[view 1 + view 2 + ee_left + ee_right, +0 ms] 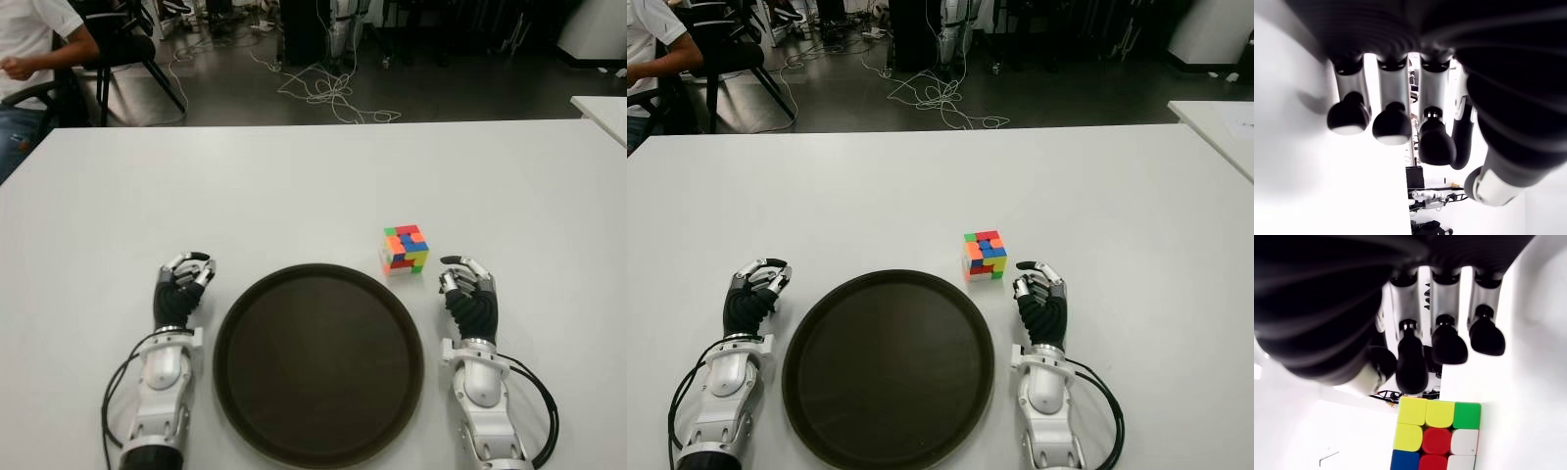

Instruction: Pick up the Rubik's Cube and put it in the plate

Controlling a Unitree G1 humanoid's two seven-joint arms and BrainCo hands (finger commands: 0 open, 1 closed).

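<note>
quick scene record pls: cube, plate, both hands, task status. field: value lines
cube: Rubik's Cube on the white table, just beyond the plate's far right rim, not held
plate: round dark brown plate, nothing in it, between the two hands
right hand: right hand right of the plate, near the cube but apart from it, fingers relaxed, holding nothing
left hand: left hand left of the plate, fingers loosely curled, holding nothing
background: seated person at far left
status: cube not yet picked up

Colours on the white table
Multicoloured Rubik's Cube: red, blue, green, yellow, orange, white squares; dark brown plate.
</note>
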